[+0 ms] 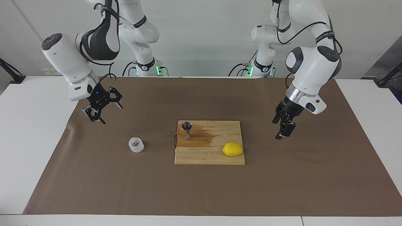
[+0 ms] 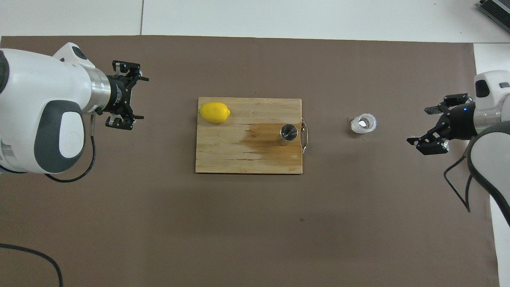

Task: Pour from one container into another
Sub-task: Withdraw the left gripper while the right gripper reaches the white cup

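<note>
Hovering over the brown mat at the right arm's end of the worktop [image 1: 37, 131], the right gripper [image 1: 102, 111] hung with its jaws spread and nothing between them, not far from the cup [image 1: 136, 145]. The cup, a squat clear glass with a knobbly wall, stood upright on the mat between that gripper and the board [image 1: 209, 157], apart from both. It looked light, stiff and breakable; its knobs ought to give the jaws some bite, though glass may slip under a weak squeeze and crack under a hard one. The likeliest hold appeared to be across the wall from the sides, below the rim, leaving the mouth free for tipping.

On the wooden board, the steel jigger [image 1: 187, 130] stood upright by the middle of the edge nearest the cup, beside a dark damp-looking stain. Narrow at the waist and small at the foot, it seemed easy to knock over, so the pour would want a slow tilt close above its mouth. A lemon [image 1: 233, 149] lay at the board's corner farther from the robots.

Over the mat at the left arm's end, the left gripper [image 1: 282, 127] hung clear of the board, jaws spread and empty.

Writing on a band round the left arm could not be read; no other labels showed.
</note>
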Tool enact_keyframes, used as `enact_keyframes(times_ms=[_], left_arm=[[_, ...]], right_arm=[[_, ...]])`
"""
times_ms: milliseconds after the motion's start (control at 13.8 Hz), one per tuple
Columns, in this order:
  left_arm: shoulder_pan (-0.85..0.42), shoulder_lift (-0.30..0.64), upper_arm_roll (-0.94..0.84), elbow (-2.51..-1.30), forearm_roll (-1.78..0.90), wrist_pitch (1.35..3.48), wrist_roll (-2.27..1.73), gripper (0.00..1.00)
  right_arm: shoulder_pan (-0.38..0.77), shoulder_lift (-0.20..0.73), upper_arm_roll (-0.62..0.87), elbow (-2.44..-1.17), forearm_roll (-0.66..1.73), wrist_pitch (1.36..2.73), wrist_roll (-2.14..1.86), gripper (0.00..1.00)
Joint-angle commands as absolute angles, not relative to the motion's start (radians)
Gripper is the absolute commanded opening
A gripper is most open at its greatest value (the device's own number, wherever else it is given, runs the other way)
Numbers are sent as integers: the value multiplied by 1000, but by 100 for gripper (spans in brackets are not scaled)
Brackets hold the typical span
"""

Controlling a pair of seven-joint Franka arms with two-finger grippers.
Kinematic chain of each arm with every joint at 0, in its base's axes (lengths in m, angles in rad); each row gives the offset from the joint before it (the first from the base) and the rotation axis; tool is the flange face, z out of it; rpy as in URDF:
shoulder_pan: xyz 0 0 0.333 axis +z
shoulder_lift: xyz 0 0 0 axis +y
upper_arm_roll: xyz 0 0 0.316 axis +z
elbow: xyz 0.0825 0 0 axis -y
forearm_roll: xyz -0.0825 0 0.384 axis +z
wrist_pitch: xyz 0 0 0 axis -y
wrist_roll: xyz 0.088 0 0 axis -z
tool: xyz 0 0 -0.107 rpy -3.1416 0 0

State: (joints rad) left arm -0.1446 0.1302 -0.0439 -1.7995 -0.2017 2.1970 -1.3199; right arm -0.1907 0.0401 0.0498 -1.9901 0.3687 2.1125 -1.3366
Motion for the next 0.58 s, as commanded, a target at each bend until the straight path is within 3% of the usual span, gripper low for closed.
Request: enact_keyframes(times_ms=[0,362,507], left_arm=[[-75,65,-43,-1801,-176,2146,-1067,100],[9,8,-40,-1764,-149,2139,-674,100],[6,5,-43,-1732,-73,2059,-512,100]], right_arm=[[-251,135,58,-1997,501,2186,-1589,100],[-262,270,67,-1985,672,2217,-1911,100],[-259,374,71,-1921,785,2207,-2079,100]])
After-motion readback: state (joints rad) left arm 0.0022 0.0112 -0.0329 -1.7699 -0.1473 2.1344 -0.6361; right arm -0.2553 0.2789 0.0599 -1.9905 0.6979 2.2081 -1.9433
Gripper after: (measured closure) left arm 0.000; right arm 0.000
